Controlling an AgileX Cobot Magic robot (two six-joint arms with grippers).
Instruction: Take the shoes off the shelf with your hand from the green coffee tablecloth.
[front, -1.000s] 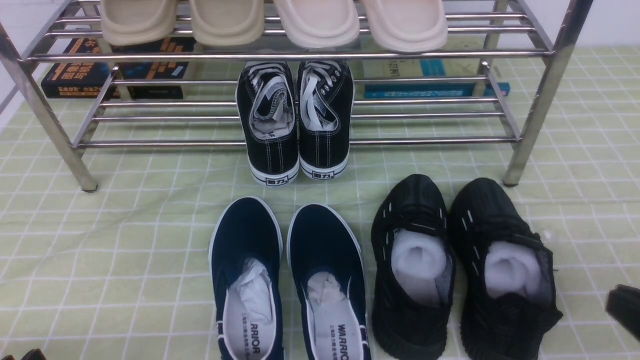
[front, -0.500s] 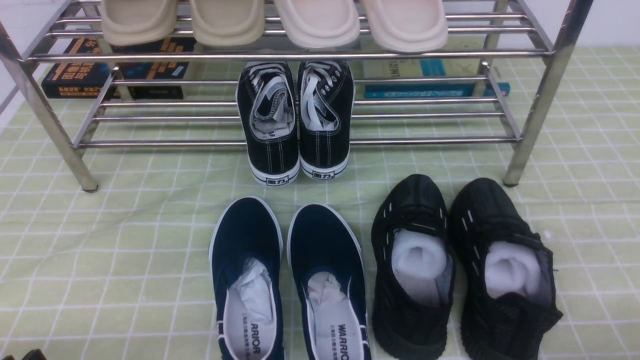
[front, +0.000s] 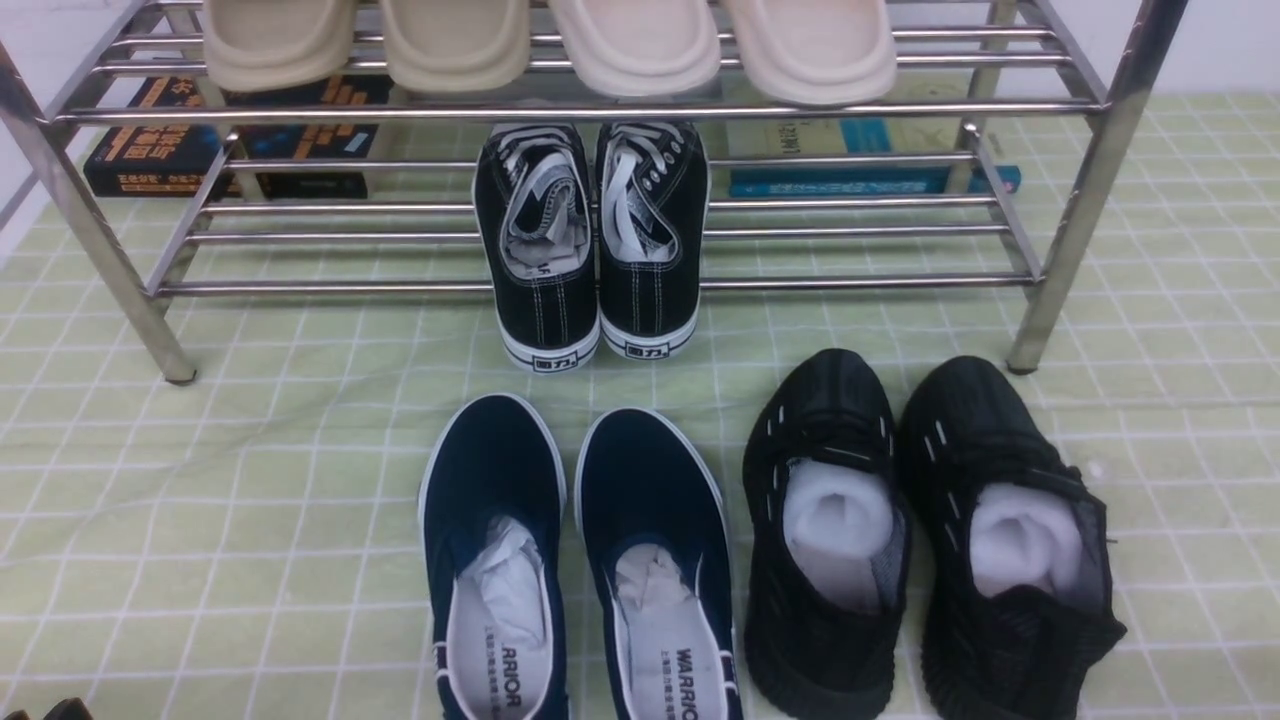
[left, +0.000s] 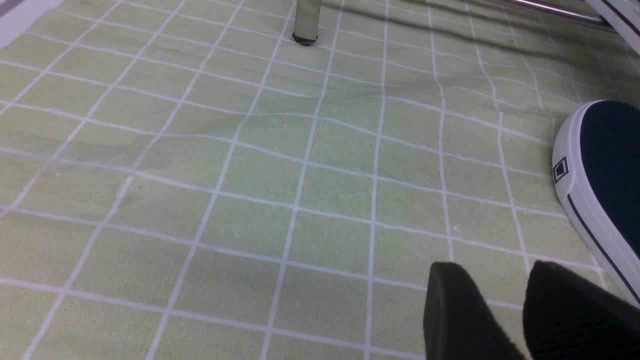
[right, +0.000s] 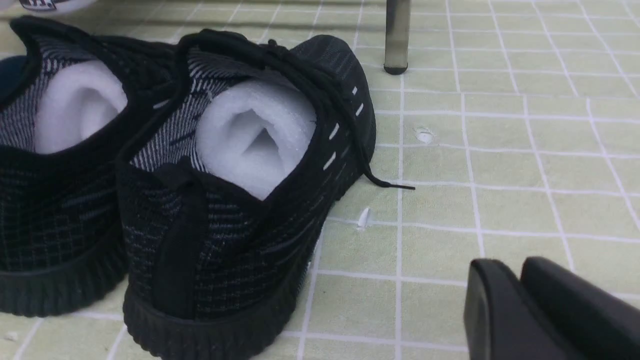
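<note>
The shoes, two all-black knit sneakers (front: 925, 540) stuffed with white paper, stand side by side on the green coffee tablecloth (front: 250, 480), just in front of the shelf's right leg. The shelf (front: 580, 110) is a steel-tube rack across the back. In the right wrist view the sneakers' heels (right: 200, 210) are close, and my right gripper (right: 510, 267) hovers off to their side, apart from them, part open and holding nothing. It is outside the front view. My left gripper (left: 495, 270) hangs low over bare cloth, open and empty.
Black canvas lace-ups (front: 590, 240) sit on the shelf's lower tier and beige slippers (front: 550, 45) on the top tier. Navy slip-ons (front: 580, 560) lie left of the sneakers, one toe (left: 605, 175) near my left gripper. Books (front: 230, 140) lie behind the shelf. A shelf leg (right: 396, 35) stands beyond the sneakers.
The right gripper, seen at the lower right edge of the front view a second ago, has drawn back out of that view. The shoes have not moved.
</note>
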